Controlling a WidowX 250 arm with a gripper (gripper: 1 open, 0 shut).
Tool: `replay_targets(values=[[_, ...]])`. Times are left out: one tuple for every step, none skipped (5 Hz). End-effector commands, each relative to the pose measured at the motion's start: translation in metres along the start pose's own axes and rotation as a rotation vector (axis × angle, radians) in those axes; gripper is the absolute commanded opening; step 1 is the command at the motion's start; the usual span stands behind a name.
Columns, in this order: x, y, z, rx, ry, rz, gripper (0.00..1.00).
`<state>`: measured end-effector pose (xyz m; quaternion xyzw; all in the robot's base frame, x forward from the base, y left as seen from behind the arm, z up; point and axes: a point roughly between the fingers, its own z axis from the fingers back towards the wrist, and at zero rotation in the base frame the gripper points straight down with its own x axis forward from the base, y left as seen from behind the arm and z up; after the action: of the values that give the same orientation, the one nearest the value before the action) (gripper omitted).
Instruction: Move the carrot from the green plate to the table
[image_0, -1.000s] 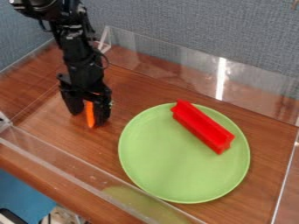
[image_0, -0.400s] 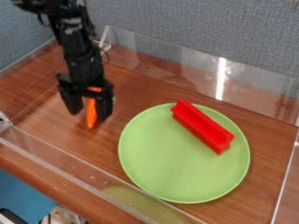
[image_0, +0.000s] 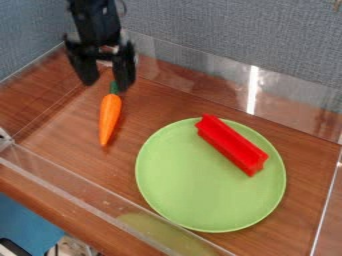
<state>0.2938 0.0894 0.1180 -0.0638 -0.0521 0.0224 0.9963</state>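
The orange carrot (image_0: 110, 119) lies on the reddish-brown table (image_0: 54, 110), left of the green plate (image_0: 201, 190), with its dark green stub pointing away from the camera. It touches neither the plate nor the gripper. My gripper (image_0: 104, 72) hangs well above the carrot's top end, pointing down, open, with nothing between its black fingers (image_0: 86, 70). The plate holds only a red rectangular block (image_0: 233, 144).
Clear acrylic walls (image_0: 254, 85) border the tabletop at the back and along the front edge. The red block sits on the plate's upper right part. A blue-grey fabric backdrop stands behind the rear wall.
The gripper has risen straight up off the carrot, still open. The carrot stays lying on the table where the gripper stood around it.
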Motion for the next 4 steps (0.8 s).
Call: replay_targets(values=[[0.005,0.016,0.015,0.004,-0.085,0.009,1.0],[0.002,0.025,0.003,-0.016,-0.078,0.009,1.0],[-0.006,0.006,0.004,-0.029,-0.065,0.041,0.0],[-0.009,-0.013,0.011,-0.036,-0.066,0.044,1.0]])
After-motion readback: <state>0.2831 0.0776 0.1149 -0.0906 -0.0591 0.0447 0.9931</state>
